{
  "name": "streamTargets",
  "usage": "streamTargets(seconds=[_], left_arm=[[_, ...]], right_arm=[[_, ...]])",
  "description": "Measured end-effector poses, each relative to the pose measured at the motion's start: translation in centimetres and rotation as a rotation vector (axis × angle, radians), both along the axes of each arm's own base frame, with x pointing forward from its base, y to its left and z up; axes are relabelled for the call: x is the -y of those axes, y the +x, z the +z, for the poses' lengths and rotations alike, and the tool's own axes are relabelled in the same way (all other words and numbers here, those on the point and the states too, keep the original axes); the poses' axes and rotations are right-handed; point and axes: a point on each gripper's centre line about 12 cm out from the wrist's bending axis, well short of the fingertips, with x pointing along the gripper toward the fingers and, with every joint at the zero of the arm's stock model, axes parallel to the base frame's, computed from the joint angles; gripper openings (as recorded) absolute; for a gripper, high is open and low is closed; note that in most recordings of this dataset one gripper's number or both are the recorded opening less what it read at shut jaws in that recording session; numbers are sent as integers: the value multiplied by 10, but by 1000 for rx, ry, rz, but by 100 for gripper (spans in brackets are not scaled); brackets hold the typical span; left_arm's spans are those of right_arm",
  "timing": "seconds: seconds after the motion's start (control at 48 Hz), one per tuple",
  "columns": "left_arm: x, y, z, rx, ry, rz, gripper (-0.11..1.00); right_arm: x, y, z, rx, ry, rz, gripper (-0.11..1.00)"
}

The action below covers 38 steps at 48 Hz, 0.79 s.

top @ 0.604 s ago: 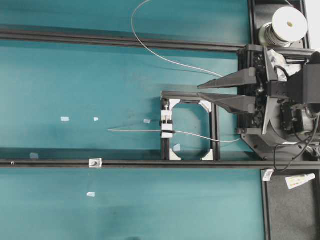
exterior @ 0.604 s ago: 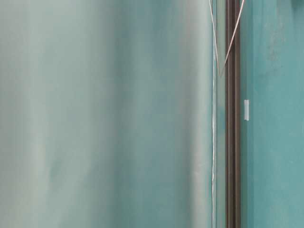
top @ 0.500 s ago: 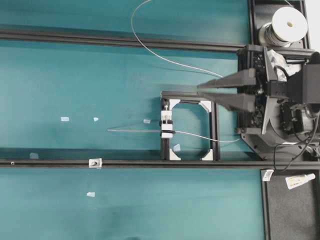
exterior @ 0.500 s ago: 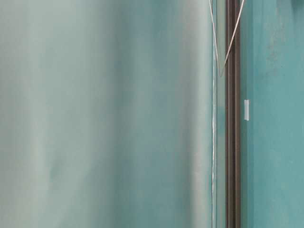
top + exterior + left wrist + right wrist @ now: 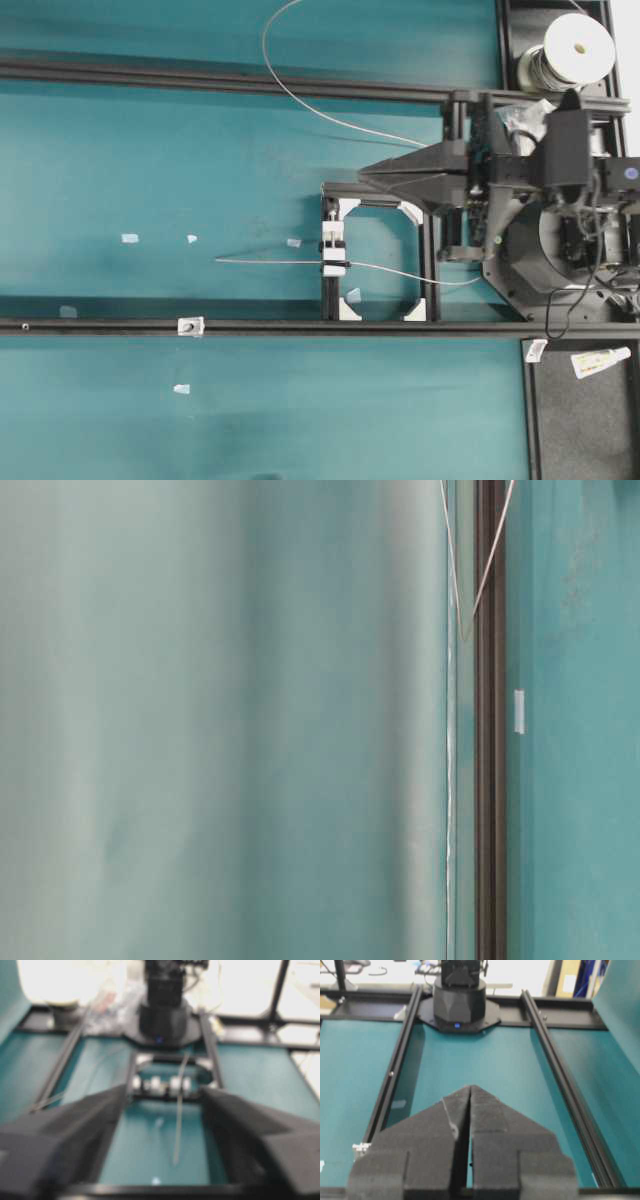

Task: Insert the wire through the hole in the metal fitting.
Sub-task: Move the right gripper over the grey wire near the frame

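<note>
Two claws to check, and you've got nothing held in either. Your right gripper has its jaws pressed tight together, empty, hovering over the top bar of the small black frame. From its own wrist view, your left gripper stands partly open with the frame, clamp and wire in view between the fingers.

You'll find the wire pinned in the white clamp on that frame's left side. Its free end pokes out left over the teal mat, and the rest loops up toward the spool. Your metal fitting sits on the lower rail, well apart from the wire tip and both claws.
</note>
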Motion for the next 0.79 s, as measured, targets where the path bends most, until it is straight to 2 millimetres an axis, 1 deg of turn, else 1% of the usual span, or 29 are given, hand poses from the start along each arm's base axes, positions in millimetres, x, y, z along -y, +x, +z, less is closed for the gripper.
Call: streamTargets(seconds=[0.062, 0.125, 0.229, 0.354, 0.375, 0.396, 0.479, 0.646, 0.792], left_arm=[[0, 9, -8, -31, 0, 1, 60], [0, 17, -13, -51, 4, 1, 64], [-1, 29, -21, -74, 11, 3, 65], [-1, 36, -31, -96, 11, 5, 67], [-2, 38, -33, -99, 10, 6, 67], [-2, 38, -34, -100, 11, 5, 67], [-2, 42, -39, -109, 15, 6, 67], [-2, 49, -52, -145, 32, 6, 67], [-2, 54, -66, -190, 45, 4, 67]], right_arm=[[0, 5, -1, -14, 1, 0, -1], [0, 10, -3, -29, 1, 0, 8], [1, 15, -9, -58, 3, 0, 33], [1, 20, -18, -95, 6, 0, 71], [1, 21, -19, -101, 4, 0, 76], [1, 22, -21, -107, 5, 0, 78], [1, 26, -28, -138, 6, 0, 75], [1, 35, -42, -194, 12, 0, 75], [2, 47, -54, -248, 15, 1, 75]])
